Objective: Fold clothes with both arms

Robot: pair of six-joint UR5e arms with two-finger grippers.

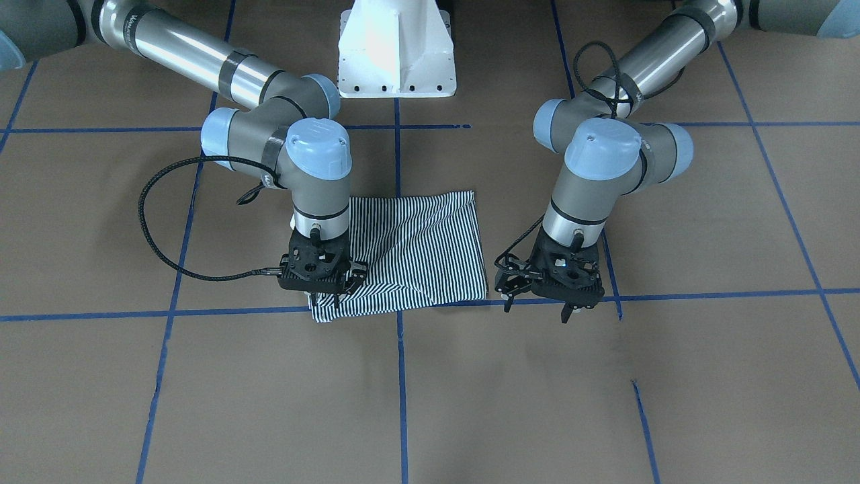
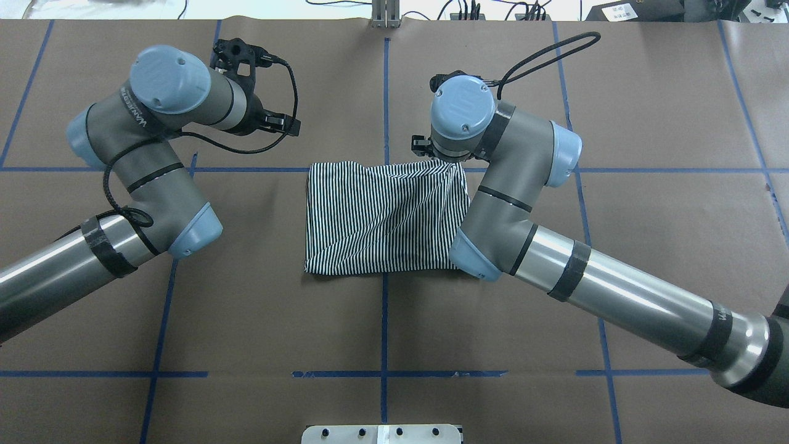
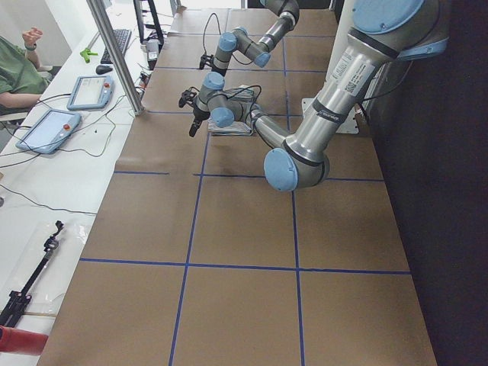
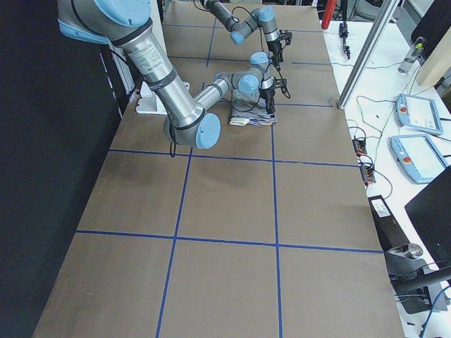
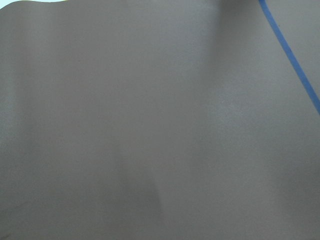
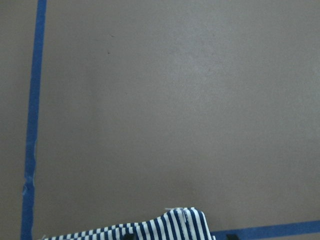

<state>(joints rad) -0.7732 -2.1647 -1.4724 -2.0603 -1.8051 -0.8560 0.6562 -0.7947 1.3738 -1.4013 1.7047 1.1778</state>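
Right gripper (image 1: 329, 290) fingers opening just above shirt (image 1: 420, 252) corner; left gripper (image 1: 537, 310) spread, empty.

Near left arm (image 3: 305, 145) over the brown table (image 3: 244, 252), striped shirt (image 3: 231, 127) beyond, tablets (image 3: 47, 130) alongside.

Around the left gripper (image 1: 541, 304) the brown table (image 1: 510, 396) lies bare on every side but inward — room to pass outward, or toward the operators' edge. Inward of it, just beside its fingers, lies the folded striped shirt (image 1: 420, 252). The right gripper (image 1: 327, 286) sits just above the shirt's corner — open table lies outward of it, cloth inward.
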